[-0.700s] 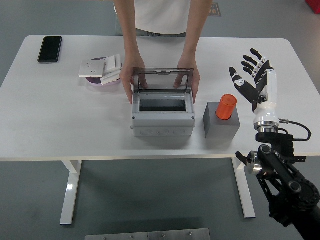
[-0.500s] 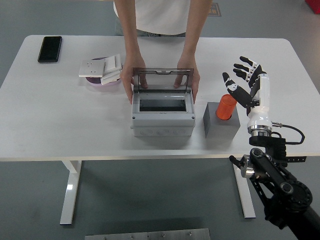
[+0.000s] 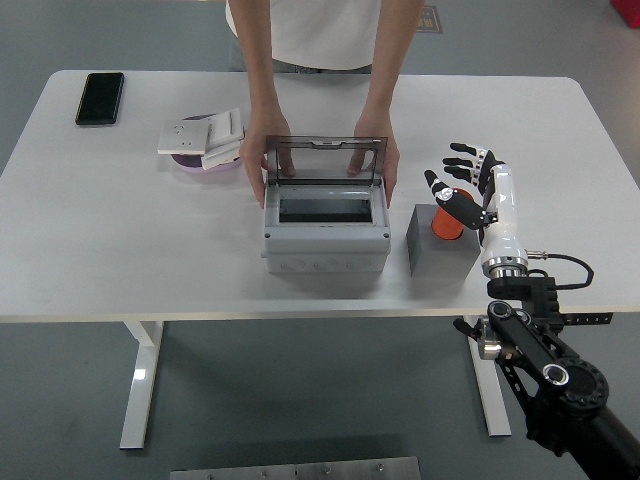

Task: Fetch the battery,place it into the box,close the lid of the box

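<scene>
Right hand (image 3: 462, 182): fingers spread, empty, just over battery (image 3: 445, 224)
Battery: upright in grey holder (image 3: 440, 255) for grabbing
Box (image 3: 325, 233): left; person's hands (image 3: 255, 160) steady open lid (image 3: 325, 160)

The robot's right hand (image 3: 462, 180) has black fingers with small white patches at the joints and bases. Behind it runs a smooth white forearm shell (image 3: 501, 220), ending in a silver metal ring (image 3: 505, 268). A thin black cable (image 3: 565, 262) loops out beside the ring. The lower arm (image 3: 555, 380) is black, with round joints and silver bolts. The person (image 3: 320, 30) wears a white short-sleeved shirt.
</scene>
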You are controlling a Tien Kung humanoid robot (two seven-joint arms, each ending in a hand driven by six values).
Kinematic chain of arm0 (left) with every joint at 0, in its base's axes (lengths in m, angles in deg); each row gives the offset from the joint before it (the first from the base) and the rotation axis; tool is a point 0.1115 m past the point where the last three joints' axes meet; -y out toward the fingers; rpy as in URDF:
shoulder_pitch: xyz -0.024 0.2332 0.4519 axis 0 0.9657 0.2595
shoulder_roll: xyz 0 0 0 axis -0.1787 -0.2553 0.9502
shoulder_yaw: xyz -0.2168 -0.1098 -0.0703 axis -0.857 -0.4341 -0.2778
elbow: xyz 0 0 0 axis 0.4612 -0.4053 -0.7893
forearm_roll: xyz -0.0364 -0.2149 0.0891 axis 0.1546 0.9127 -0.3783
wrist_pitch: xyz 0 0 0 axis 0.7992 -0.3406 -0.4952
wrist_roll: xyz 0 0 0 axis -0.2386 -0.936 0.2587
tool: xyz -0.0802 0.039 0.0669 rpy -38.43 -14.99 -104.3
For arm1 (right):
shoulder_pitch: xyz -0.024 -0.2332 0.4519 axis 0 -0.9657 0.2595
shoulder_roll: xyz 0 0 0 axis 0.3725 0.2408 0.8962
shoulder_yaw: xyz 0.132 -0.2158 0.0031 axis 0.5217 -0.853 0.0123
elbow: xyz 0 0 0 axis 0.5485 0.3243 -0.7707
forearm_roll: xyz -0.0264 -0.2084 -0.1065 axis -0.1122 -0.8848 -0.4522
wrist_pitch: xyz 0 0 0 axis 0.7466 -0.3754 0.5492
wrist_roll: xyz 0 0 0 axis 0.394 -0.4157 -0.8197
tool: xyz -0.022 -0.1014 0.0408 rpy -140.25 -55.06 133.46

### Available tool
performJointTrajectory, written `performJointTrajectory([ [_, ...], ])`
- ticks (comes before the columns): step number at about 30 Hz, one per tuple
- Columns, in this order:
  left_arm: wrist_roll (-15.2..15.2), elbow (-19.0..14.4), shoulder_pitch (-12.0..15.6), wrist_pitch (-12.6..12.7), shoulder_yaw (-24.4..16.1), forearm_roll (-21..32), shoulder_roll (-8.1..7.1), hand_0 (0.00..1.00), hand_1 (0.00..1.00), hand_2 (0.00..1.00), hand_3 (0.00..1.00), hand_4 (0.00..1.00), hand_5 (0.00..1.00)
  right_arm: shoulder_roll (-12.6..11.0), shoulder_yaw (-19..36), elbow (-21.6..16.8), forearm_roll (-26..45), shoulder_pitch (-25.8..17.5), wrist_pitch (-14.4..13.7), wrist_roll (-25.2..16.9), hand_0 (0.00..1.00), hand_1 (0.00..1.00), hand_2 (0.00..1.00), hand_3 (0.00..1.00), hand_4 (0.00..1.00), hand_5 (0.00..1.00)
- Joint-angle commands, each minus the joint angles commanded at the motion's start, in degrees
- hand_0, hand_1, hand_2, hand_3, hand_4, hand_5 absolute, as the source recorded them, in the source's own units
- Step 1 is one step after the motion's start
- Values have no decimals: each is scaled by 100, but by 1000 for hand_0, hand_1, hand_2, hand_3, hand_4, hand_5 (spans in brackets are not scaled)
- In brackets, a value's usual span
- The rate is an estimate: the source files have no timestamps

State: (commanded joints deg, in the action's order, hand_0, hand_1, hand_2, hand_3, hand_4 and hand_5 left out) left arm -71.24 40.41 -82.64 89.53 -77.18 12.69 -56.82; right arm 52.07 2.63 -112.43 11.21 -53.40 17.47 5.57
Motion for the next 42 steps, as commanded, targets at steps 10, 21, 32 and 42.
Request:
performJointTrajectory([
  [10, 22, -1, -32, 3, -35, -56, -2, 646, 743, 587, 544, 419, 2, -12, -32, 78, -60, 1, 1, 49, 837, 802, 836, 977, 857, 38],
  [21, 43, -4, -61, -4, -57, -112, 3, 647, 744, 587, 544, 420, 2, 1, -47, 163, -56, -27, 6, 40, 820, 788, 804, 921, 845, 43],
  [32, 63, -4, -91, -21, -76, -176, 10, 647, 744, 582, 540, 421, 2, 13, -75, 233, -56, -62, 0, 17, 830, 798, 795, 911, 855, 59],
  [42, 88, -7, -103, -31, -106, -246, 13, 648, 744, 579, 539, 413, 2, 50, -201, 367, -16, -81, -52, -54, 801, 780, 771, 879, 867, 81],
])
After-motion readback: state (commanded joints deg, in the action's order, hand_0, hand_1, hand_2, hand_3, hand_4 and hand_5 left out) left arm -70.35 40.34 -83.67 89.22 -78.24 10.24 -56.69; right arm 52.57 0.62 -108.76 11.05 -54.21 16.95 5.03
